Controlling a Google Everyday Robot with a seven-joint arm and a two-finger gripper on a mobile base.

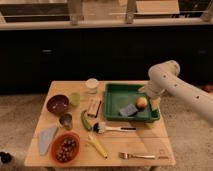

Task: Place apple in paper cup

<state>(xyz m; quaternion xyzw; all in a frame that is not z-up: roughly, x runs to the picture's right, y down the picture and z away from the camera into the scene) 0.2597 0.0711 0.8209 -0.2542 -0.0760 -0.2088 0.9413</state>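
None of the task is showing as done: the apple (142, 102) is lying in the green tray (114, 93), just beside the claw (153, 103) on the side facing the cup, next to a blue sponge (128, 110). The claw is hanging low over the tray edge nearest the arm, its jaws standing wide and gripping nothing; the apple is looking free of them. The paper cup (92, 85) is standing well apart from the claw, past the tray's far corner. Everything is therefore waiting to be done: closing on the apple, lifting it, carrying it across the tray and lowering it into the cup.

The light wooden desk (150, 142) is carrying plenty more, all farther from the claw than the tray: a dark bowl (57, 104), a banana (98, 146), a brush (113, 128) and a fork (137, 156). Behind the desk dark cabinet fronts are running under a pale ledge, and a speckled floor is spreading around it
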